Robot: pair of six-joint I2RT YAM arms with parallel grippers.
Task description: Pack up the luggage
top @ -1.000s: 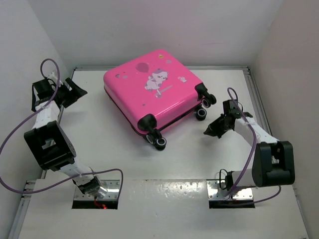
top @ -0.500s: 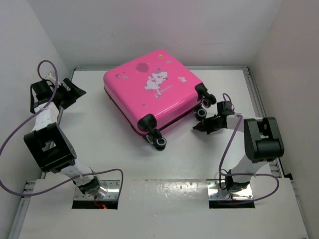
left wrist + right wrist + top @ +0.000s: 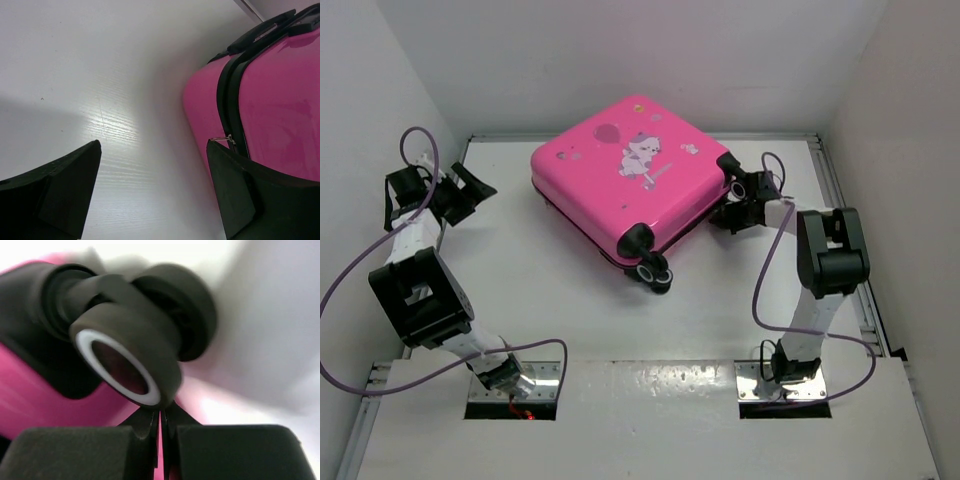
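The luggage point(image 3: 620, 185) is a bright pink hard-shell suitcase with a white cartoon print. It lies flat and closed at the middle back of the table. My right gripper point(image 3: 730, 208) is shut and sits against the suitcase's right end, just under a black wheel point(image 3: 130, 355). In the right wrist view the gripper point(image 3: 161, 416) has its fingers pressed together with nothing between them. My left gripper point(image 3: 475, 187) is open and empty at the far left, apart from the suitcase. In the left wrist view the gripper point(image 3: 152, 147) faces the suitcase's side point(image 3: 280, 100), with its black zipper and metal pull point(image 3: 227, 138).
White walls close in the table at the back, left and right. Another pair of black wheels point(image 3: 653, 272) sticks out at the suitcase's near corner. Purple cables loop from both arms. Bare white table point(image 3: 520, 280) lies in front of the suitcase.
My right gripper moved down, toward the back and slightly left, to the suitcase's right-end wheel. The suitcase shifted and turned slightly, its right end going toward the back. The left arm barely moved.
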